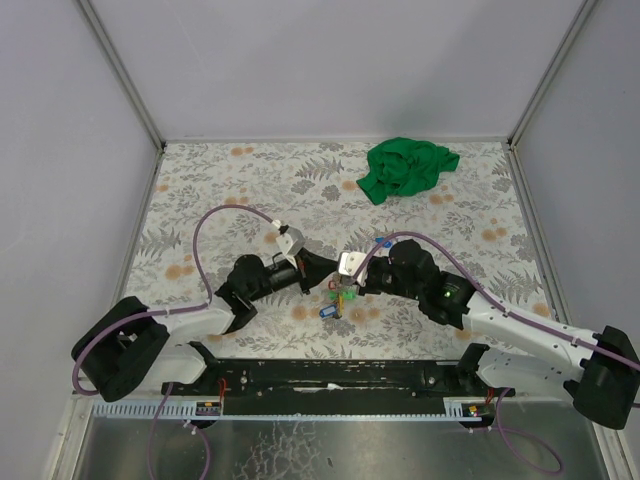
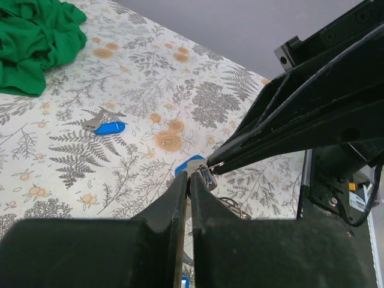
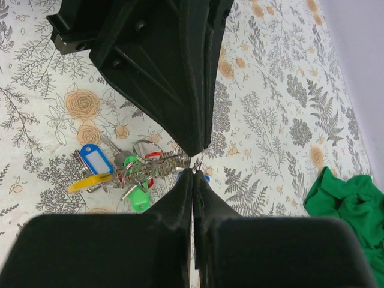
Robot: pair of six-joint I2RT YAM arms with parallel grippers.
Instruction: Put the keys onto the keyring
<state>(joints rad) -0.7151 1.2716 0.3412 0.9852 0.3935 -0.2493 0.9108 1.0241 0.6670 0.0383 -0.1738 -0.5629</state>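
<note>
A table (image 1: 250, 190) covered in a grey fern and orange flower print stands between plain grey walls (image 1: 330, 60), with a crumpled green cloth (image 1: 408, 166) at its far right. Both arms reach toward the middle and meet tip to tip. The left claw (image 2: 189, 179) is closed, its fingers pressed together, and so is the right claw (image 3: 192, 173). A small silvery bit of the keyring sits where they meet. The keys (image 3: 114, 174), tagged blue, yellow, green and red, are bunched at the keyring (image 3: 150, 168) just beside the tips. One blue key (image 2: 111, 127) lies apart.
</note>
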